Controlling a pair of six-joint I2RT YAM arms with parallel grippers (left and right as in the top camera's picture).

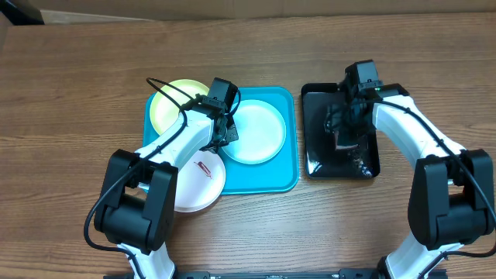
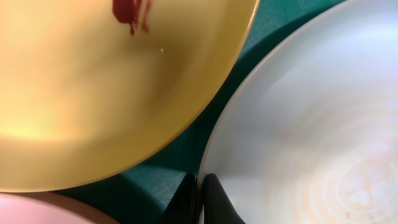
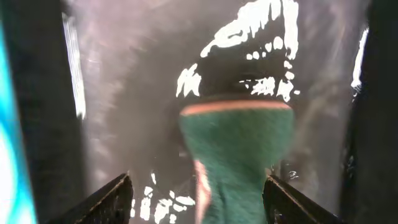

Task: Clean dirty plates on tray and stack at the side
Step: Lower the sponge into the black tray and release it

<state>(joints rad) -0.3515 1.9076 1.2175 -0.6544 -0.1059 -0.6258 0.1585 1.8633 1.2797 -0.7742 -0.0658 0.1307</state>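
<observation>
- Overhead: the turquoise tray carries the yellow-green plate, pale blue plate and white plate — the white one overhangs its edge. The left gripper is among them.
- Left wrist: its fingers are pressed shut on the pale blue rim.
- Right wrist: the right gripper gapes — a green sponge lies ungripped between its fingers on the black tray.

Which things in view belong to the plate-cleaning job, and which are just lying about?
Job: yellow-green plate, pale blue plate, white plate, turquoise tray, green sponge.
Just there: black tray under the sponge, wooden table.
</observation>
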